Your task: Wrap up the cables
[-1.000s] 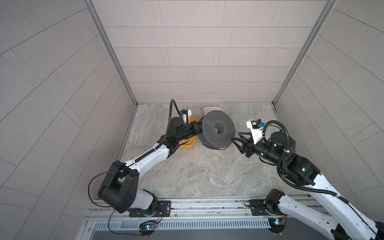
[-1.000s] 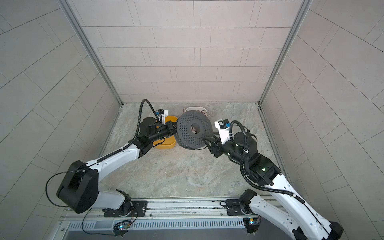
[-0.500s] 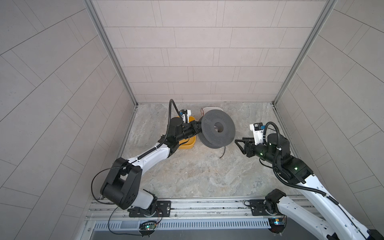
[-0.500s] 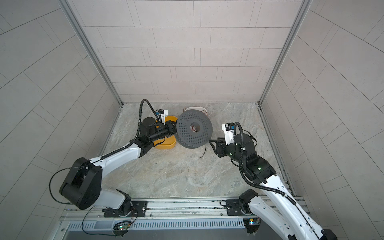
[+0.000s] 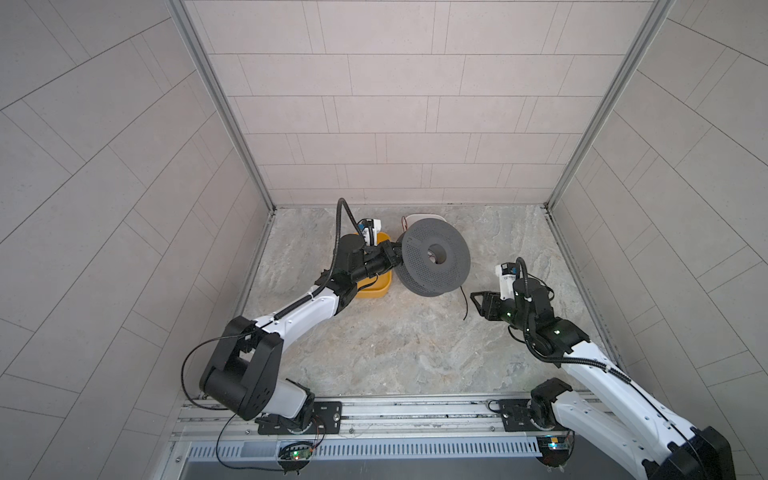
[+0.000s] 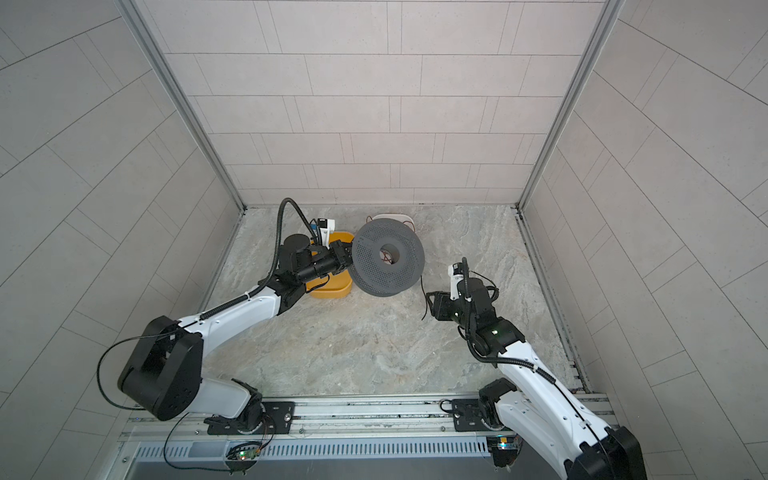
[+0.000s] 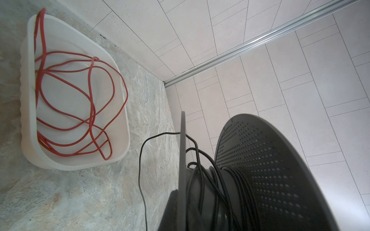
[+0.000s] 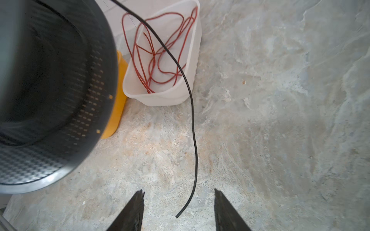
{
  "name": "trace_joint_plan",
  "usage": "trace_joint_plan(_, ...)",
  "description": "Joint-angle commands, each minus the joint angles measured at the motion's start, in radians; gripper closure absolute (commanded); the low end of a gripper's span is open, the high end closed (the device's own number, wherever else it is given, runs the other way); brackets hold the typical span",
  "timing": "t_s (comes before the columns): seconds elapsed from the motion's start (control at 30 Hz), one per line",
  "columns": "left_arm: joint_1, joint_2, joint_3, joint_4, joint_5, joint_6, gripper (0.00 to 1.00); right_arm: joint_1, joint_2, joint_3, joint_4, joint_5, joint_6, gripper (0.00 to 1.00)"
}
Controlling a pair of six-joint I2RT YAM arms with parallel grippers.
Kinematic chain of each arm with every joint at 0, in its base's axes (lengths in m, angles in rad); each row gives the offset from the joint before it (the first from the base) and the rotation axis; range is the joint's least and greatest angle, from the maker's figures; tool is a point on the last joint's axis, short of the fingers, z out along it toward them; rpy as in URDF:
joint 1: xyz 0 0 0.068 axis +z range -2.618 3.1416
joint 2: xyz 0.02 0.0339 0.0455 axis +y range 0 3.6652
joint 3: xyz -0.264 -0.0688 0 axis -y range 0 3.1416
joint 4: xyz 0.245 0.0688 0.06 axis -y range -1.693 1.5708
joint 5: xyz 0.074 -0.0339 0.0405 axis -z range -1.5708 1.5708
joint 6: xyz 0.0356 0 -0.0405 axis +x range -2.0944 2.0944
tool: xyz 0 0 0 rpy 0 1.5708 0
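A grey perforated spool (image 5: 415, 257) (image 6: 370, 249) stands tilted on edge at the back of the table. My left gripper (image 5: 390, 259) (image 6: 343, 257) is shut on its left flange (image 7: 182, 160). The black cable (image 7: 202, 180) is wound in several loose turns on the spool's core. Its free tail (image 8: 192, 120) (image 5: 464, 303) (image 6: 424, 299) curves down from the spool to the table. That tail ends between the fingers of my right gripper (image 8: 179, 192) (image 5: 477, 305) (image 6: 430, 305), which is open and touches nothing.
A white tub (image 7: 124, 120) (image 8: 192, 60) (image 5: 419, 218) holding a loose red wire (image 7: 80, 96) sits behind the spool by the back wall. A yellow tub (image 5: 374, 291) (image 6: 328, 291) (image 8: 118, 104) lies under my left wrist. Tiled walls close in three sides.
My right gripper has drawn back from the spool toward the front with its jaws still open. The cable's tail, curled along the spool's lower edge a second ago, now hangs free. The left arm keeps its hold.
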Motion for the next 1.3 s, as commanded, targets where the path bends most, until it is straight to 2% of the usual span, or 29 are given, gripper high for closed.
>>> trace_joint_plan(0.0,0.005,-0.060,0.009,0.082,0.022,-0.016,1.00,-0.004,0.074,-0.015,0.141,-0.011,0.049,0.44)
trace_joint_plan(0.17,0.005,-0.060,0.009,0.079,0.026,-0.017,1.00,-0.004,0.232,0.002,0.205,-0.008,0.049,0.44)
trace_joint_plan(0.43,0.005,-0.060,0.006,0.082,0.027,-0.016,1.00,-0.004,0.401,-0.001,0.390,-0.105,0.128,0.46)
trace_joint_plan(0.5,0.005,-0.059,0.006,0.082,0.024,-0.016,1.00,-0.004,0.431,0.000,0.409,-0.117,0.144,0.48)
trace_joint_plan(0.57,0.005,-0.060,0.008,0.081,0.023,-0.015,1.00,-0.004,0.451,0.000,0.410,-0.128,0.154,0.54)
trace_joint_plan(0.67,0.005,-0.055,0.011,0.071,0.013,-0.005,1.00,-0.004,0.452,-0.004,0.397,-0.154,0.154,0.72)
trace_joint_plan(0.73,0.006,-0.056,0.011,0.069,0.001,-0.005,1.00,-0.003,0.438,-0.014,0.396,-0.163,0.157,0.79)
trace_joint_plan(0.8,0.005,-0.058,0.012,0.069,-0.023,-0.005,1.00,-0.003,0.409,-0.023,0.380,-0.163,0.160,0.90)
trace_joint_plan(0.9,0.005,-0.058,0.019,0.066,-0.042,-0.010,1.00,-0.001,0.366,-0.036,0.353,-0.158,0.163,0.97)
trace_joint_plan(0.97,0.005,-0.054,0.025,0.066,-0.044,-0.013,1.00,-0.001,0.350,-0.041,0.339,-0.148,0.155,0.94)
trace_joint_plan(1.07,0.005,-0.048,0.028,0.075,-0.036,-0.021,1.00,-0.003,0.347,-0.032,0.303,-0.118,0.125,0.70)
trace_joint_plan(1.1,0.005,-0.049,0.028,0.076,-0.031,-0.021,1.00,-0.003,0.349,-0.026,0.300,-0.109,0.114,0.66)
trace_joint_plan(1.27,0.005,-0.064,0.023,0.061,-0.024,-0.013,1.00,-0.003,0.355,-0.010,0.260,-0.060,0.079,0.58)
